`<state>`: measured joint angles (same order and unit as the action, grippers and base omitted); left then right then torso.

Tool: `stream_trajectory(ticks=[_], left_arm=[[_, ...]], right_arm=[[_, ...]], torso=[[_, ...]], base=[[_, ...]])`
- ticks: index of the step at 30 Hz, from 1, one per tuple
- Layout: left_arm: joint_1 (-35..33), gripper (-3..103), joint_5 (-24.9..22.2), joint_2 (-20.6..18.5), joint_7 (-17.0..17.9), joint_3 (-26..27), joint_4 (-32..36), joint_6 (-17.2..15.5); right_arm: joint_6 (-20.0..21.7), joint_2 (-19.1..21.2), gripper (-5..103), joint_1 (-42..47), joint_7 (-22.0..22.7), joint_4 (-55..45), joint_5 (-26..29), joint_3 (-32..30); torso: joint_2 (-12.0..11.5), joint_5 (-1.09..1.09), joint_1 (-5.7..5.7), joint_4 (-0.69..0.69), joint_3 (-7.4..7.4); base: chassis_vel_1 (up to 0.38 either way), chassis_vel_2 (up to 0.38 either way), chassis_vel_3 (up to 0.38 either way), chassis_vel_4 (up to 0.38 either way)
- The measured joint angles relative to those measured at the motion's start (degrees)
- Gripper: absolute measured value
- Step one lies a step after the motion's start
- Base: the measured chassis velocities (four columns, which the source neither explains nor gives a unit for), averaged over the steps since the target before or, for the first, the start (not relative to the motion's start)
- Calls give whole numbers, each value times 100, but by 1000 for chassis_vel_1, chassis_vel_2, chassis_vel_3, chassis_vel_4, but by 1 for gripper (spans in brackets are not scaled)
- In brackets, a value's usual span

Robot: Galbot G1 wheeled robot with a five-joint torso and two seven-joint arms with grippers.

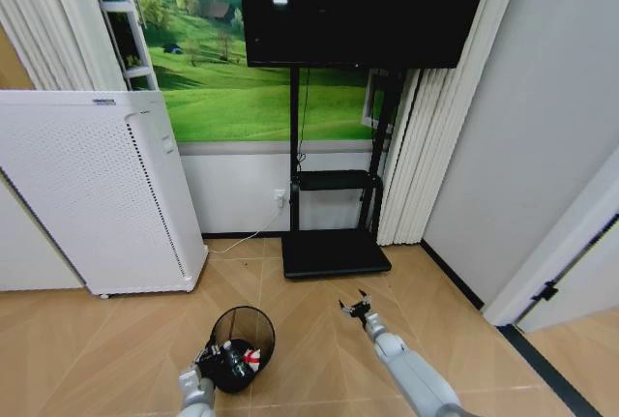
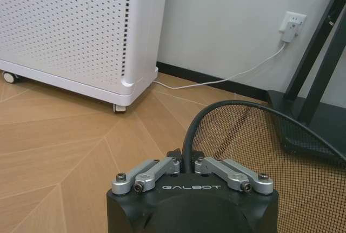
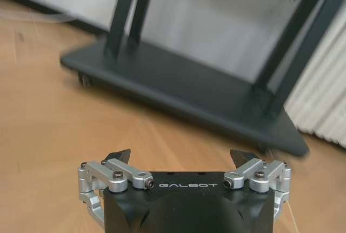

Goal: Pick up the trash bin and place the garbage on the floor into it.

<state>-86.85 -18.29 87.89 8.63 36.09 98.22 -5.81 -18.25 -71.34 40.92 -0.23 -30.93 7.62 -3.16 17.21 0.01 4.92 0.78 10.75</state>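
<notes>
left hand (image 2: 186, 164) clamped on trash bin (image 2: 270, 152) rim | right hand (image 3: 181, 160) spread wide, empty

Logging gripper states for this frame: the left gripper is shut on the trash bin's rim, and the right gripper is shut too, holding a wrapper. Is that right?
Not quite. The left gripper is shut on the rim of the trash bin, as the left wrist view shows. But the right gripper is open and holds nothing: in the right wrist view its fingers stand spread apart above the bare floor.

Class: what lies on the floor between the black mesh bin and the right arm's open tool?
Head view: bare herringbone wooden floor between the round black wire-mesh trash bin and right tool.
</notes>
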Motion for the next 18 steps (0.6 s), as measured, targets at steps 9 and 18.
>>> stream_trajectory(ticks=[9, 18], left_arm=[[-101, 6, -235, -148, -22, 44, 189, 19], [-75, 6, -204, -96, -24, -2, 197, 19]], right_arm=[[332, 586, 100, 701, 231, -33, -316, -551], [118, 1087, 100, 879, 130, 233, -491, -943]], torso=[[0, -2, 0, 4, 0], [0, 1, 0, 0, 1]], base=[[0, 0, 0, 0], [0, 0, 0, 0]])
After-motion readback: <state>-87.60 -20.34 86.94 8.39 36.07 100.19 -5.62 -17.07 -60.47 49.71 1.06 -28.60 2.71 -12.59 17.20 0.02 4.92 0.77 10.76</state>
